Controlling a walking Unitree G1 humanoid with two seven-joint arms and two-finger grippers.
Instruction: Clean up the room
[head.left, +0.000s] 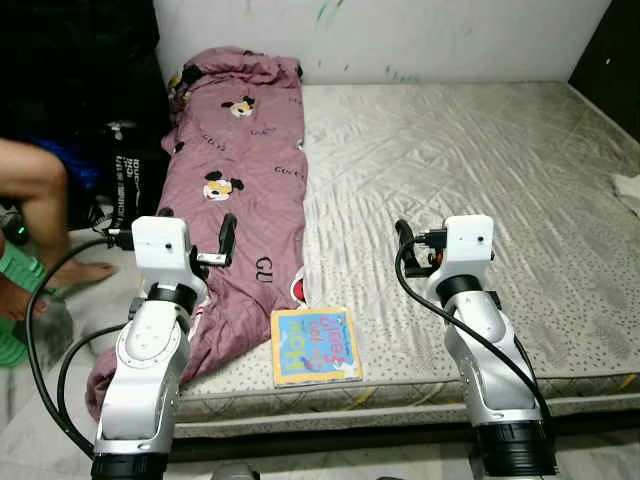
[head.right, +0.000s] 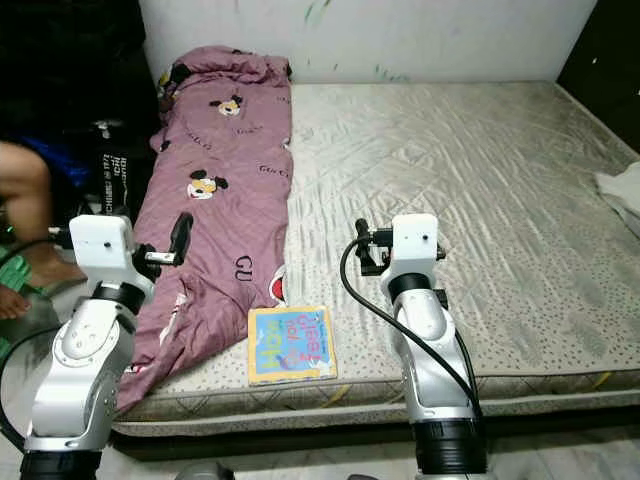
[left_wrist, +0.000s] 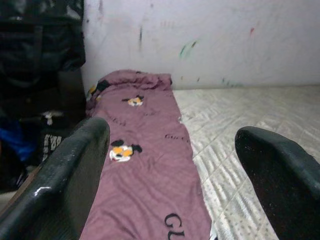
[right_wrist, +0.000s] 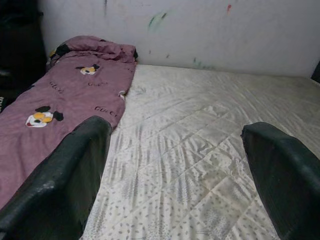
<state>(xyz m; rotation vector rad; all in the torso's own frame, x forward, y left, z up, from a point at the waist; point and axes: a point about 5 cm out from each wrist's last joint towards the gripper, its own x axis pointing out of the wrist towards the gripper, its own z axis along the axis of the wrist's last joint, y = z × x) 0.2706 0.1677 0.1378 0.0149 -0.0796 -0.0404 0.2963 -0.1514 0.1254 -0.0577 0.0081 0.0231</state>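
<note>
A purple blanket (head.left: 245, 170) printed with cartoon mice lies crumpled along the left side of the bare mattress (head.left: 470, 170), from the wall to the front edge. A colourful children's book (head.left: 316, 346) lies flat near the mattress's front edge, between my two arms. My left gripper (left_wrist: 172, 132) is open and hovers over the blanket's lower part, with one black finger (head.left: 228, 238) showing. My right gripper (right_wrist: 175, 127) is open above bare mattress to the right of the book, holding nothing.
A person's bare leg (head.left: 40, 190) and a green stool (head.left: 18, 270) are on the floor at the left, beside black bags (head.left: 125, 165). A white cloth (head.right: 622, 195) lies at the mattress's right edge. The wall (head.left: 400, 35) runs behind the bed.
</note>
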